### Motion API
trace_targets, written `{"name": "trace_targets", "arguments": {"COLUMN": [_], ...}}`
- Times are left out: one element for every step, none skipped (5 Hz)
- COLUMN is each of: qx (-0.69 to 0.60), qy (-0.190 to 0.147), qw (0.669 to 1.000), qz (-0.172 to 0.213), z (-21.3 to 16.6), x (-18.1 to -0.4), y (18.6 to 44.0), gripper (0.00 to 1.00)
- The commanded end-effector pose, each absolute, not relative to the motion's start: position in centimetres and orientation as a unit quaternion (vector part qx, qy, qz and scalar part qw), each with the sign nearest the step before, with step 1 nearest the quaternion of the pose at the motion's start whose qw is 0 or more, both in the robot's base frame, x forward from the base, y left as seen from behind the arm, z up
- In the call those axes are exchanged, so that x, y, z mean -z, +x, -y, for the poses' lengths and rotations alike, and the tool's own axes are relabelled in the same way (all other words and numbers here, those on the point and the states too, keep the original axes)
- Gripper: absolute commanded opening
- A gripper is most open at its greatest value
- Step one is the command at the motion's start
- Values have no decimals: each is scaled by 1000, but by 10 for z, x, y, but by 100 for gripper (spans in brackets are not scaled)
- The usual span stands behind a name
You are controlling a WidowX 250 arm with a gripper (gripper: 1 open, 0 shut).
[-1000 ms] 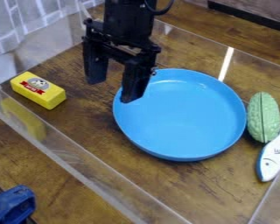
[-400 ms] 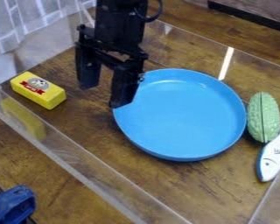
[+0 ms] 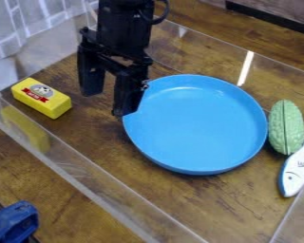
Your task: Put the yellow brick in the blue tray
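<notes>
My claw (image 3: 106, 95) hangs in the upper left of the frame, fingers spread wide and pinching nothing, pointing down. The yellow brick (image 3: 41, 97) lies at the left edge, well apart from me. The blue tray (image 3: 197, 124) fills the centre right.

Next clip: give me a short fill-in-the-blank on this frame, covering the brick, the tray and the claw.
1. The yellow brick lies on the table, to the ____ of the blue tray in the picture.
2. The claw hangs with its fingers ____, holding nothing.
3. The inside of the blue tray is ____.
4. The green oval object lies just outside the tray's ____ rim in the picture.

Missing words: left; open; empty; right
</notes>
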State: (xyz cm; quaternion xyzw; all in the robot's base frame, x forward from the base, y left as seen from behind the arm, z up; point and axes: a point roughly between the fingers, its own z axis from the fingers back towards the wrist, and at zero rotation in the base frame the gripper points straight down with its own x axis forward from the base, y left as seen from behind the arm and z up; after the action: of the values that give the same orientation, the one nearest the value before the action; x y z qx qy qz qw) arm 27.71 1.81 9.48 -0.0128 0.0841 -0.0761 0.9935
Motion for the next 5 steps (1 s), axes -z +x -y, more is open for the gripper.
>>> {"name": "trace_targets", "arguments": {"qx": [71,73,76,75,75], "qy": [-11,-12,-13,-13,-13], "qw": [995,995,995,995,995], "qz": [-69,-67,-66,-62,-59], "z": [-25,-27,-28,-30,-30], "x": [-99,-97,-95,-95,-93], "y": [280,281,281,283,284], "gripper": [100,100,100,100,100]}}
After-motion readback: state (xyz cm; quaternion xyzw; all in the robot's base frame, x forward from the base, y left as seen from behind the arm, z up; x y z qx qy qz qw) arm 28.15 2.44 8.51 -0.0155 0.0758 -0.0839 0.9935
